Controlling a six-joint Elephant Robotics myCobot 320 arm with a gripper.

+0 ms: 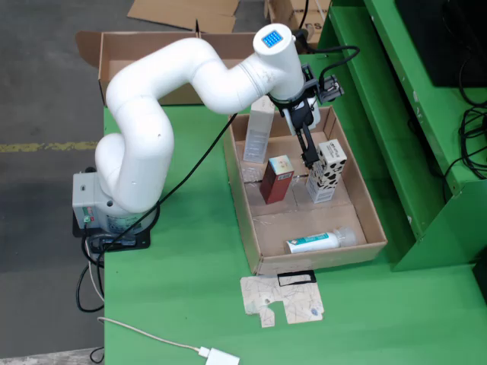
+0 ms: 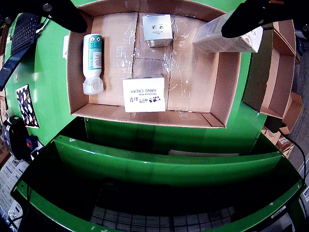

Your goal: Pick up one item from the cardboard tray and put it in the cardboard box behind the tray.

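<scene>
1. I have the black gripper [image 1: 310, 161] above the shallow brown cardboard tray [image 1: 370, 218].
2. Its fingers are spread wide, released, above the white patterned hand-cream carton [image 1: 326, 172].
3. Step: approach; next, I judge, descend and clench.

the white arm [image 1: 163, 99] rises from its base at the table's left edge, bends over at the elbow and reaches right. its wrist points down, and the black gripper [image 1: 310, 158] hangs with fingers [image 2: 63, 14] spread wide apart, gripping nothing.
</scene>
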